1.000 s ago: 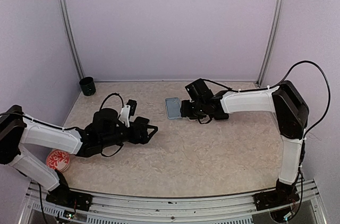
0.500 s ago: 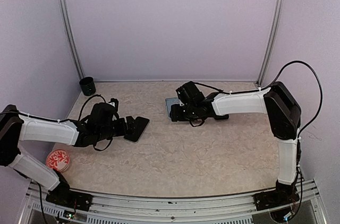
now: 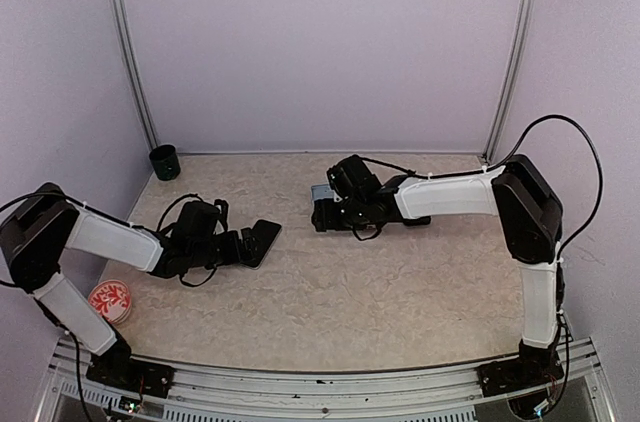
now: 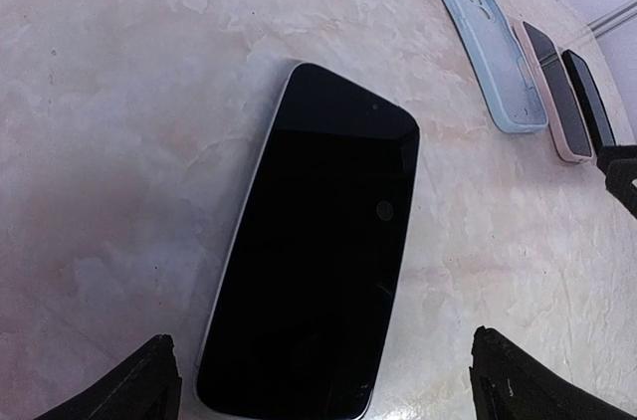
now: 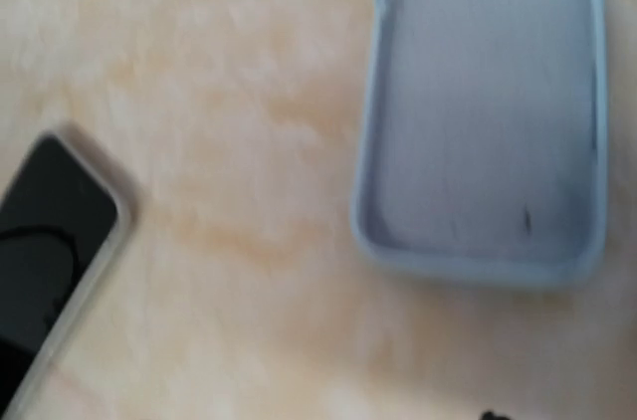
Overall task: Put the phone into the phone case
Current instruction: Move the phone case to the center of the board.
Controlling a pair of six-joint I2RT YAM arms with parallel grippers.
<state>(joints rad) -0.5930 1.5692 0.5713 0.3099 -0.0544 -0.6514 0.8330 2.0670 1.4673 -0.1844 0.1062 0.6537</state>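
As both lie flat: phone (image 4: 318,251) by the left gripper 1 | light blue case (image 5: 488,111) 1

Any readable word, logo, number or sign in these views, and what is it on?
No readable text in any view.
phone: screen dark, nothing written.
phone case: plain light blue, view blurred, no marking seen.
red-and-white disc: patterned, too small to read.

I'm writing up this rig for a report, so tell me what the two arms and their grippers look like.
Both the left arm and right arm have white shells on the long links and black joints. The left gripper and right gripper are black, with blunt black fingers. A thin black cable loops beside the right arm; another arcs over the left wrist.
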